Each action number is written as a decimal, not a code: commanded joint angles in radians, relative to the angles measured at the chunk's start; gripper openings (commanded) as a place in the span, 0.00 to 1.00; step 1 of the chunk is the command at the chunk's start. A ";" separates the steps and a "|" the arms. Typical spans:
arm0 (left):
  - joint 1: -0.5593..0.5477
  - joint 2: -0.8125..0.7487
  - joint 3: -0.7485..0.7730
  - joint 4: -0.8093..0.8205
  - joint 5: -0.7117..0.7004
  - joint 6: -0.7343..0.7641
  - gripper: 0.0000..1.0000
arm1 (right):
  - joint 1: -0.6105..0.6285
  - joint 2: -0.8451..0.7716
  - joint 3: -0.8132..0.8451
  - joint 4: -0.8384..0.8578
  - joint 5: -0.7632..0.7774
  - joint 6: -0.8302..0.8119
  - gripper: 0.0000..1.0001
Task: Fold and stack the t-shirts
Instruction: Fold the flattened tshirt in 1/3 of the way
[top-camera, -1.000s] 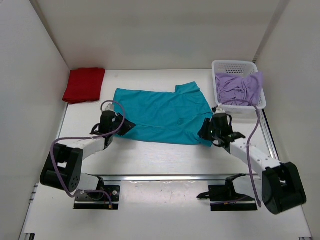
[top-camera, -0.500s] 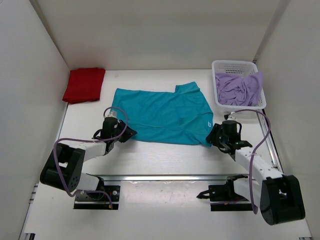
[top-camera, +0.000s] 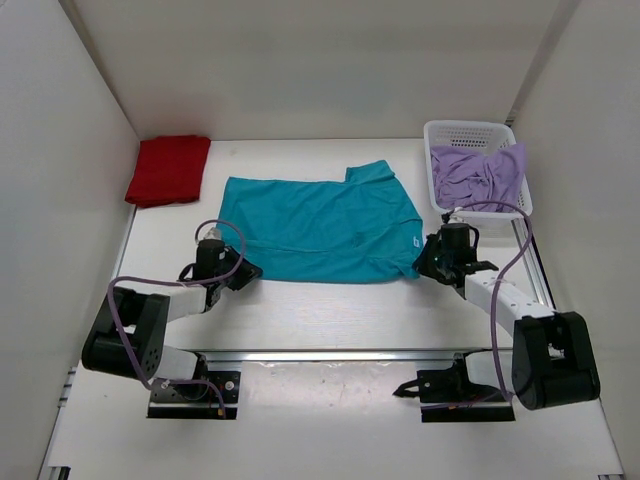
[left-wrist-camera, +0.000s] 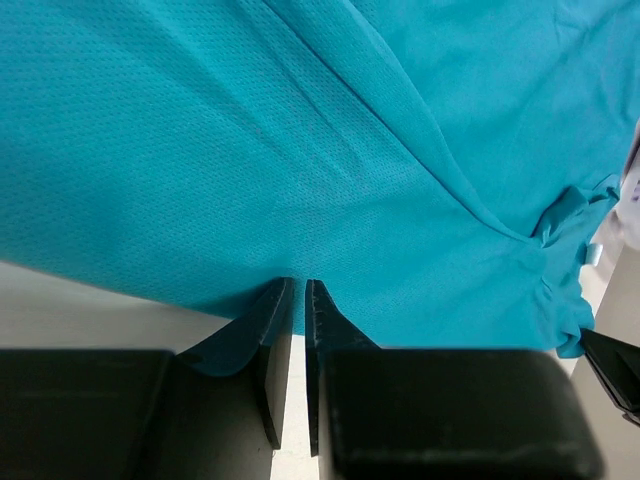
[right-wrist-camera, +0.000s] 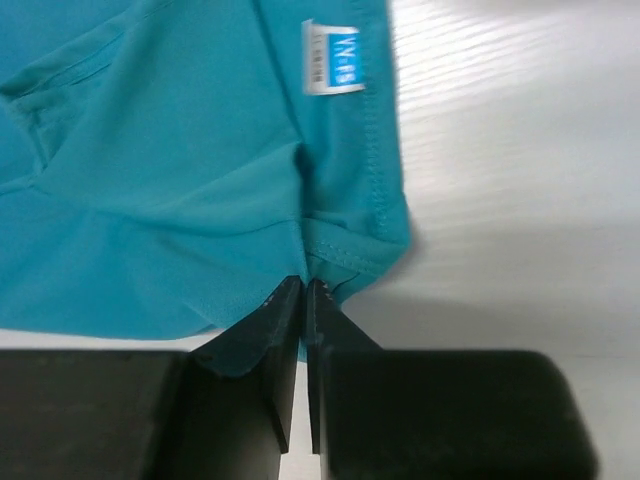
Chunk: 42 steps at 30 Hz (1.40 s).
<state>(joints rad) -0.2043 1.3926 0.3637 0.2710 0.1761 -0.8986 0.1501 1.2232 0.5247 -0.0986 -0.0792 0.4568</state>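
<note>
Grip looks firm: left gripper (left-wrist-camera: 299, 290) and right gripper (right-wrist-camera: 302, 288) each pinch the near edge of the teal shirt (top-camera: 320, 225), jaws almost closed. Better lift both together, evenly, hem straight.

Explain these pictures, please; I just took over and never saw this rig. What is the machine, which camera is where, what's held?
Two small robot arms are bolted at the near edge of a white table. The wide picture comes from a fixed camera above and behind them; each close-up comes from a camera on one wrist, looking past its own fingers. A teal-blue cloth t-shirt lies spread in the middle, a folded red cloth t-shirt at the far left, and a pale lavender cloth t-shirt is bunched in a white plastic mesh basket at the far right. The left gripper and the right gripper are each shut on the teal shirt's near edge.
</note>
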 joint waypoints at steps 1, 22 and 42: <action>0.048 -0.027 -0.017 0.002 0.002 0.010 0.21 | -0.059 0.027 0.052 0.010 -0.004 -0.055 0.06; -0.074 -0.155 0.032 -0.066 -0.029 0.035 0.25 | 0.060 -0.114 0.009 -0.021 -0.017 0.009 0.14; 0.100 -0.071 -0.149 0.024 0.188 -0.063 0.28 | -0.037 -0.142 -0.111 -0.105 -0.025 0.056 0.07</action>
<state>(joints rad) -0.0784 1.3819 0.2665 0.3740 0.3523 -0.9833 0.0982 1.1229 0.3855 -0.1436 -0.1303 0.5175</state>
